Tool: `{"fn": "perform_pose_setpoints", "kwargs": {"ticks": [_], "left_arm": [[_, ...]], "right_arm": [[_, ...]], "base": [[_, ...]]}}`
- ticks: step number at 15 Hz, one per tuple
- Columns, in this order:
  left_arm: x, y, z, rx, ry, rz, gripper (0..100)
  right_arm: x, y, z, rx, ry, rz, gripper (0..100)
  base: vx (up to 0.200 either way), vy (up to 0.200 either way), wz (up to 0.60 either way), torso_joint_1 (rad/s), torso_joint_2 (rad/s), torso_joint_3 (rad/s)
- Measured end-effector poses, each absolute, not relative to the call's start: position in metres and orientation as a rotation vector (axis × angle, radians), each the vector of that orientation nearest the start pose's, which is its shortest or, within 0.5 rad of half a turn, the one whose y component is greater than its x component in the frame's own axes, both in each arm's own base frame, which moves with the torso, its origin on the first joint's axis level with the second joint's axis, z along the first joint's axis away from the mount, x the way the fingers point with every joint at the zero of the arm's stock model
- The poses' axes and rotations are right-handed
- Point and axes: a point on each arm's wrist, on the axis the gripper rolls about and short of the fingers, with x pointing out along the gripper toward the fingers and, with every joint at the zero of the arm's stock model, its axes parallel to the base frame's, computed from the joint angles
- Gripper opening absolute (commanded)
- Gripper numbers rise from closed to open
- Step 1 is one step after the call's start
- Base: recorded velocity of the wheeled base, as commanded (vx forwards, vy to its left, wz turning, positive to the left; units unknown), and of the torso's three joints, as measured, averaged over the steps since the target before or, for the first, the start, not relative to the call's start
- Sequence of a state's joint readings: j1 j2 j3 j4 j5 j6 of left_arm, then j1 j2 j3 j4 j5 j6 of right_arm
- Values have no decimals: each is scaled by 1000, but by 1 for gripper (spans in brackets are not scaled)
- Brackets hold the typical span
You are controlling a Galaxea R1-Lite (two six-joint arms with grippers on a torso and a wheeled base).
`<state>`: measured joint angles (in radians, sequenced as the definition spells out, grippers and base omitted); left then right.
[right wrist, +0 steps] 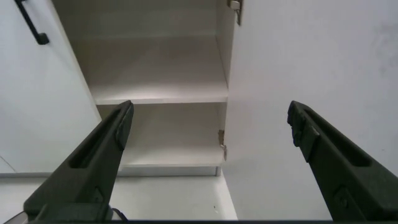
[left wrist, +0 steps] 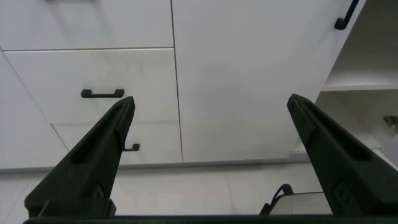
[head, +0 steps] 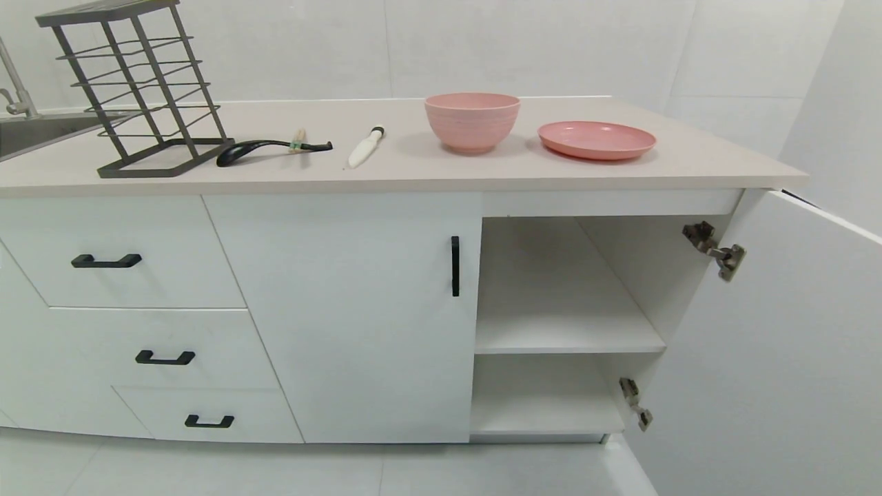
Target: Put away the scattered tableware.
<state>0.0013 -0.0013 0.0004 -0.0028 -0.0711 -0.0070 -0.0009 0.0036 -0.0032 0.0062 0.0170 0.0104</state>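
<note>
So here's where we're at. All the tableware is sitting up on the tabletop point(head: 689, 165). The pink bowl point(head: 472, 120) stands upright around the middle, and the pink plate point(head: 597, 139) lies flat just beside it on the right, close but not touching. Left of the bowl there's a white utensil point(head: 365, 147) with a dark tip, lying flat. Left of that is the black ladle point(head: 272, 148), its scoop end near the foot of the black wire rack point(head: 138, 89). A small wooden thing with a green band point(head: 298, 141) sits at the ladle's handle, and it's too small for us to tell what it is. Past the rack, the sink point(head: 41, 131) shows at the far left edge.

Below the tabletop, the right-hand cabinet door point(head: 778, 358) is swung open, so we can see the middle shelf point(head: 565, 331) and the bottom shelf point(head: 544, 406). The closed door point(head: 358, 310) next to it has a black vertical handle point(head: 455, 265), and the drawers point(head: 124, 275) are stacked to the left.

Our left claw point(left wrist: 211, 102) is spread wide, down low and facing the drawers and the closed door. Our right claw point(right wrist: 210, 107) is spread wide too, low in front of the open cabinet and looking in at the shelves. Both are well apart from the tableware.
</note>
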Motion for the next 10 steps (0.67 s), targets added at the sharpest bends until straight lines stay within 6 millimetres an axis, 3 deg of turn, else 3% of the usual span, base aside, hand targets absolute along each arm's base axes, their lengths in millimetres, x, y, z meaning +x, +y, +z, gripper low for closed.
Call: {"fn": "perform_pose_setpoints", "kwargs": {"ticks": [3,7,10], "left_arm": [[-23,-2,76,-7,-4,-70,100],[-23,-2,76,-10,-3,-70,100],[-23,-2,76,-11,-4,-69,100]], "right_arm": [[-23,0,76,9,8,14,100],[-23,0,76,9,8,13,100],[-23,0,76,9,7,13,100]], "base": [[0,0,0,72,-91,-23],[0,0,0,227,-113,-133],[200,0,0,118,-344,-119]]}}
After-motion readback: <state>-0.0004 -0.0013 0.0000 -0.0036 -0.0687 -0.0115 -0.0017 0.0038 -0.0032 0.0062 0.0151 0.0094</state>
